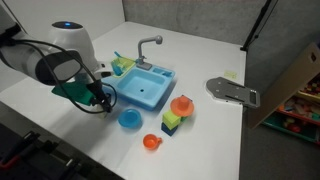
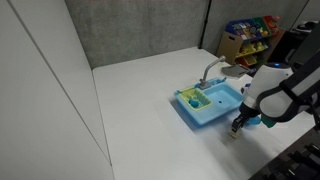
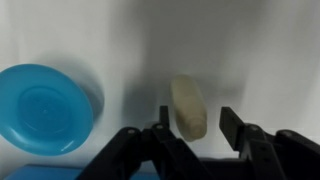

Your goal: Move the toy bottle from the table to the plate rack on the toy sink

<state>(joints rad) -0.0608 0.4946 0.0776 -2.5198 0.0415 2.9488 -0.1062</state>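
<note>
Toy bottle (image 3: 188,105) on the table (image 3: 270,50) — arm bent down, pincer (image 3: 195,120) spread around it.

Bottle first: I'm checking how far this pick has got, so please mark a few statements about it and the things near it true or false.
1. The bottle lies on the table between the fingers of the open claw. True.
2. The bottle is already in the rack. False: it lies on the table, away from the rack.
3. A blue plate lies near the bottle without touching it. True.
4. The sink is red. False: it is light blue.
</note>
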